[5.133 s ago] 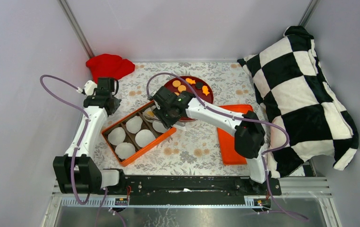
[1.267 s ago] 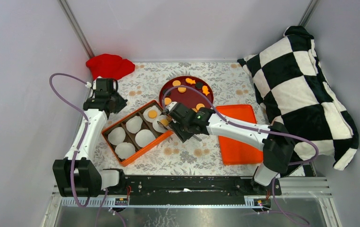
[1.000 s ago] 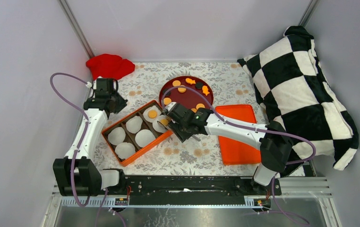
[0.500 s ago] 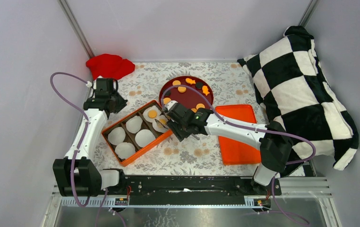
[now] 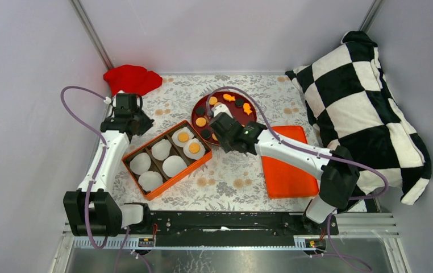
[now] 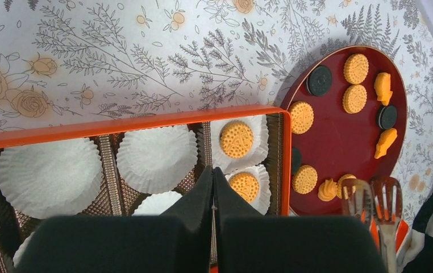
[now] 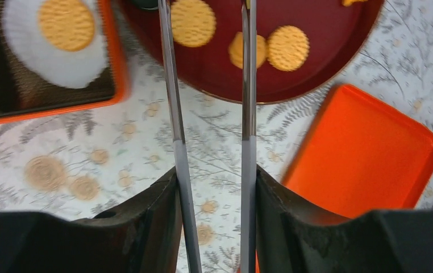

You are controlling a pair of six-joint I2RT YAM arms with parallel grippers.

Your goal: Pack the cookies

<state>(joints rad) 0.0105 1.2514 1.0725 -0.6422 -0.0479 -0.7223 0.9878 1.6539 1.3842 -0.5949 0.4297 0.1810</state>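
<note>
Two round orange-yellow cookies point(image 5: 183, 137) point(image 5: 194, 148) lie in white liners at the right end of the orange box point(image 5: 177, 178); they also show in the left wrist view point(image 6: 236, 139) point(image 6: 244, 186). More cookies point(image 5: 201, 121) point(image 7: 193, 21) lie on the dark red plate point(image 6: 367, 114). My right gripper point(image 5: 224, 122) point(image 7: 214, 176) is shut on metal tongs point(image 7: 248, 114) held over the plate's near edge. The tong tips point(image 6: 384, 199) stand apart with nothing between them. My left gripper point(image 5: 128, 122) point(image 6: 212, 173) is shut and empty above the box.
Several empty white liners point(image 5: 174, 165) fill the rest of the box. Dark round cookies and fish-shaped pieces point(image 5: 247, 108) share the plate. An orange lid point(image 5: 285, 170) lies right of the box, a checkered pillow point(image 5: 367, 114) at far right, and a red cloth point(image 5: 132, 78) at back left.
My right gripper has let the second cookie go into the box's right-end liner. It has swung the tongs back right and away, over the red plate. The left arm has moved a little.
</note>
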